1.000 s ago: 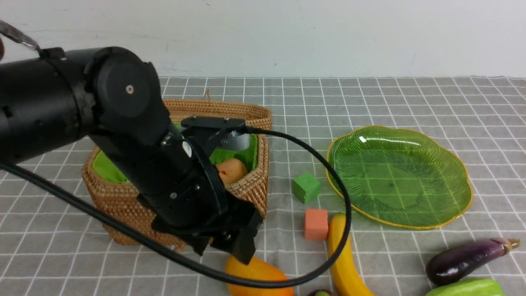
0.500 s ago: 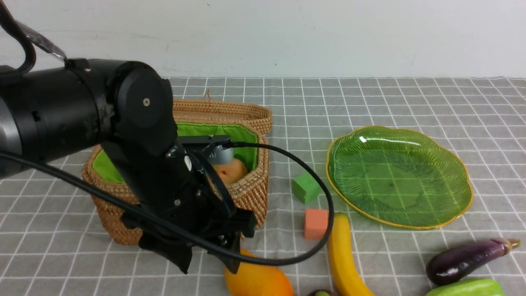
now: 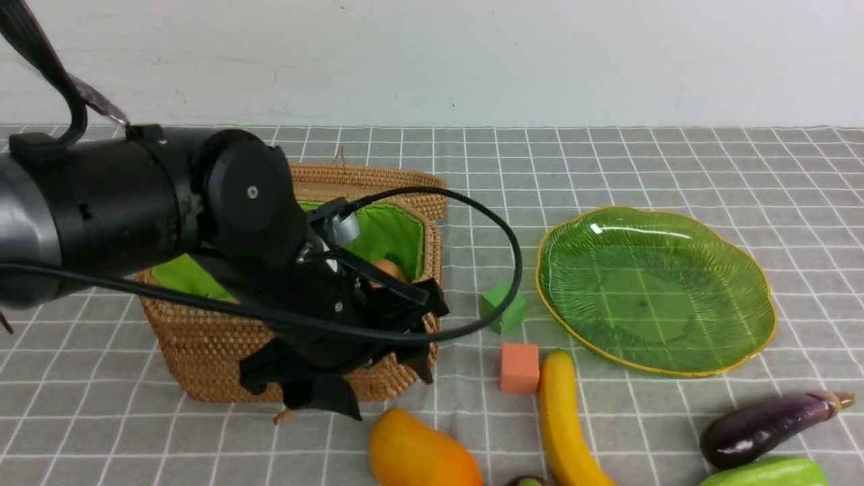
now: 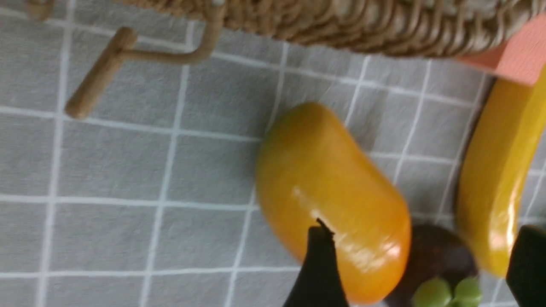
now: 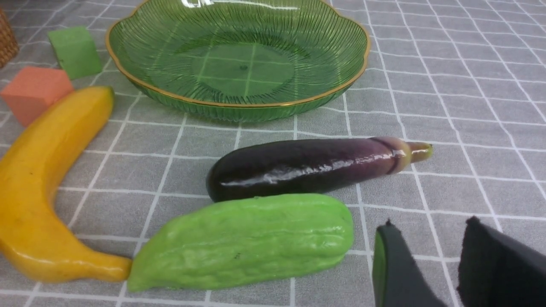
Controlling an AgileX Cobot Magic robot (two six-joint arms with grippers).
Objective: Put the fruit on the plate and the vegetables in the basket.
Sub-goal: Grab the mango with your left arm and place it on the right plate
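Just in front of the basket (image 3: 202, 351), your left claw (image 4: 422, 232) hangs low over the desk (image 3: 607, 162) with its jaws wide apart and nothing between them. One finger (image 4: 318, 264) shows over the end of the mango (image 4: 332, 200), and the other is out beside the banana (image 4: 495, 170). The mangosteen (image 4: 435, 260) lies in the gap, tight against the mango.

You look to be at the start of the fruit step, lining up on the mango. For the next move, centre the jaws across the mango's narrower width, come down, and close gently, since the skin is glossy and rounded and may slip. Watch the mangosteen, because a finger coming down there could knock it away. Then lift well up and carry the mango across the two cubes to the plate (image 3: 655, 290).

Your right claw (image 5: 443, 273) is slightly parted and empty, near the gourd (image 5: 243, 238) and the eggplant (image 5: 307, 166).

The plate holds nothing. The basket stands open, its lid (image 3: 364, 179) tipped back, and a potato (image 3: 390, 268) shows on the green lining. The arm hides the rest of its inside. The eggplant and gourd lie on the desk, well apart from the basket.
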